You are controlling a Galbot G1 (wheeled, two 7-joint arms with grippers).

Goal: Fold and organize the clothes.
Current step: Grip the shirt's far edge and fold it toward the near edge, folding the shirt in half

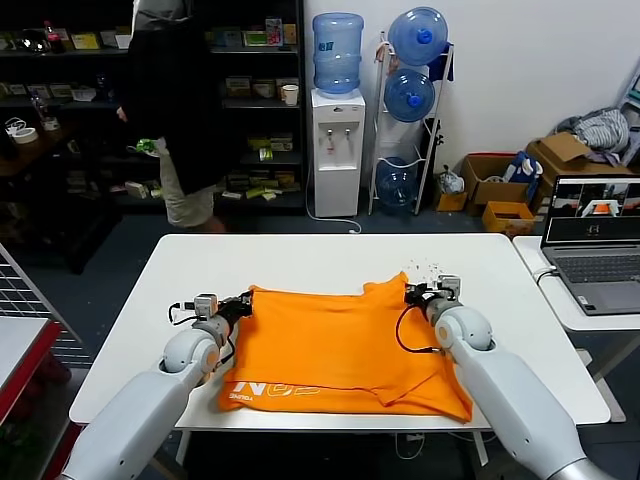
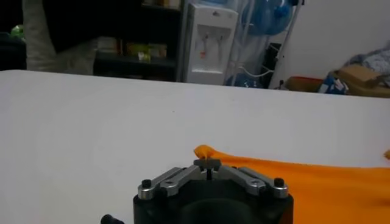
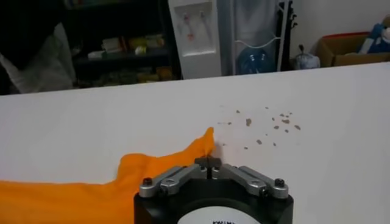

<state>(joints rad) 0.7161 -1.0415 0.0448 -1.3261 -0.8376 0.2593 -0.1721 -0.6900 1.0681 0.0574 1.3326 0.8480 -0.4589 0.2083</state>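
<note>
The clothes are one bright orange T-shirt (image 1: 340,350) lying partly folded on the white table (image 1: 300,262), pale lettering showing along its near edge. My left gripper (image 1: 243,303) is shut on the shirt's far left corner. In the left wrist view the left gripper (image 2: 208,163) has its fingertips pressed together on a tip of the orange T-shirt (image 2: 317,182). My right gripper (image 1: 413,293) is shut on the far right corner. From the right wrist, the right gripper (image 3: 209,162) pinches the orange T-shirt (image 3: 146,173) where it rises to a point.
A laptop (image 1: 597,245) stands on a side table at the right. Small dark specks (image 3: 262,125) dot the table beyond the right gripper. A person (image 1: 175,110) stands by shelves at the back, near a water dispenser (image 1: 337,130). Cardboard boxes (image 1: 520,180) sit on the floor.
</note>
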